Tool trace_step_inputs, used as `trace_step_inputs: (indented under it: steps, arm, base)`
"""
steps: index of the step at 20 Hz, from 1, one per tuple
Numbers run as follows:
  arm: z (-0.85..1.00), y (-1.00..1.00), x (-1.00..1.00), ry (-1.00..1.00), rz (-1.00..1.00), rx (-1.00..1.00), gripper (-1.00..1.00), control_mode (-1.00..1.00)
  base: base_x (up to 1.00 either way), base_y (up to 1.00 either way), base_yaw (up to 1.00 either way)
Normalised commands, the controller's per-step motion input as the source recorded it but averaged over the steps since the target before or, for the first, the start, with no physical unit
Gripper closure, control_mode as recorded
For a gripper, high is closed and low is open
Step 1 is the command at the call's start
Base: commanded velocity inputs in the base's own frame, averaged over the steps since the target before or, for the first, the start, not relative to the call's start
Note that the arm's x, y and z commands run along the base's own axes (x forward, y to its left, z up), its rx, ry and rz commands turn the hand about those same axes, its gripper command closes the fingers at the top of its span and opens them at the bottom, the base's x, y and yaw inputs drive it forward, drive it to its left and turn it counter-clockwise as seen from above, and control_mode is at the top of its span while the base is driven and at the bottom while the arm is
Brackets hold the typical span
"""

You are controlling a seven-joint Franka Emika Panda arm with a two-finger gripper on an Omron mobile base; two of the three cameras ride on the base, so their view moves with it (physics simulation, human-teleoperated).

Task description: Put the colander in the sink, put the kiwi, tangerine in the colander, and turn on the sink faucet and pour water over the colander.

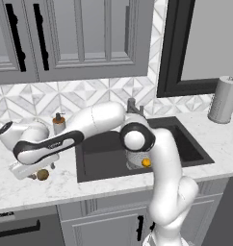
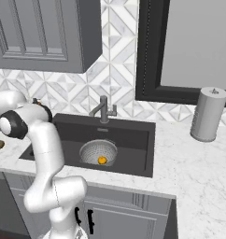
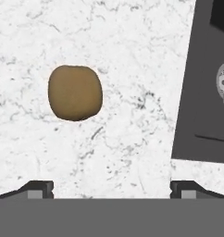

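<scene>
Two steps done: colander (image 2: 98,152) in sink (image 2: 133,135), tangerine (image 2: 102,160) inside. Kiwi (image 3: 75,92) lies on counter (image 3: 132,69); my pincer (image 3: 111,189), wide open and empty, hovers above. Faucet (image 2: 103,109) untouched.

A rendered home kitchen, seen around its sink.

A white marble counter (image 2: 199,163) carries a dark grey sink (image 2: 133,128) with a slim dark sink faucet (image 2: 103,109) behind it and a small soap dispenser (image 1: 58,123) beside it. Grey panelled wall cabinets (image 1: 75,33) with black handles hang above a backsplash of white and grey geometric tiles (image 2: 110,51), and matching grey base cabinets (image 2: 124,219) stand below. A black-framed window (image 2: 189,46) sits over the counter, with a paper towel roll (image 2: 208,114) upright beneath it.
</scene>
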Motion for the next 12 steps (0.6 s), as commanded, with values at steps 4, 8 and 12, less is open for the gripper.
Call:
trace_step_inputs:
  steps: [4, 8, 12]
  arm:
    - [-0.24, -0.15, 0.20, -0.06, -0.26, 0.00, -1.00, -1.00]
    - [-0.34, -0.03, 0.01, -0.07, -0.16, 0.00, -1.00, -1.00]
    - [-0.31, 0.00, 0.10, -0.10, -0.08, 0.00, -1.00, -1.00]
  base:
    - [0.00, 0.00, 0.00]
    - [0.00, 0.00, 0.00]
    - [0.00, 0.00, 0.00]
